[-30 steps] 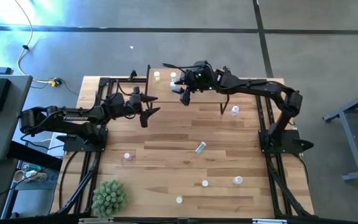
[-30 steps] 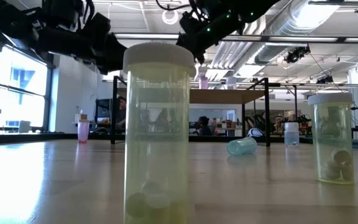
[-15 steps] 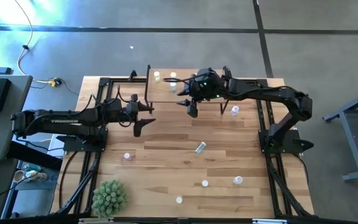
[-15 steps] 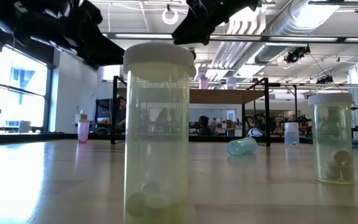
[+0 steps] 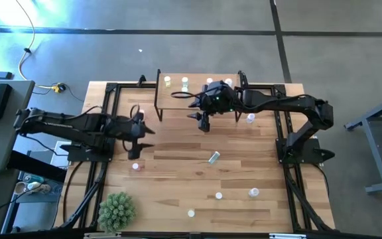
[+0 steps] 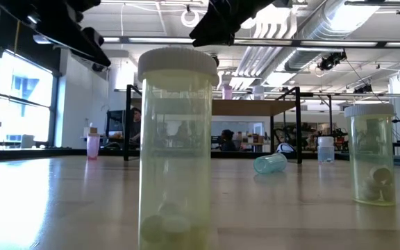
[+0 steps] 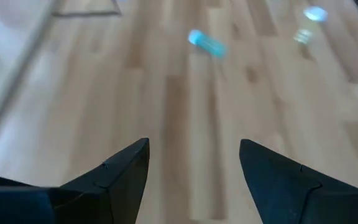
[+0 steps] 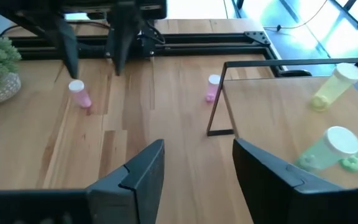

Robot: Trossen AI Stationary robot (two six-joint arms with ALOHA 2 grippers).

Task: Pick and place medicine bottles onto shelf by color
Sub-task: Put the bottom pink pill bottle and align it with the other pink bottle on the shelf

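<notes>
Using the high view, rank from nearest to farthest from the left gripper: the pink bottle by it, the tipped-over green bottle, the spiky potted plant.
From the left gripper:
1. Pink bottle, just in front of it.
2. Spiky potted plant, at the table's near left corner.
3. Tipped-over green bottle, mid-table, toward the right arm.

- The small light-wood shelf on thin black legs (image 5: 197, 91) stands at my bench's far edge, carrying a yellow (image 8: 333, 87) and a green capped bottle (image 8: 328, 149).
- A pale blue-green bottle (image 5: 213, 157) lies toppled mid-bench.
- Two pink bottles (image 8: 79, 94) stand upright on the bench, one just beside the shelf leg (image 8: 212, 88).
</notes>
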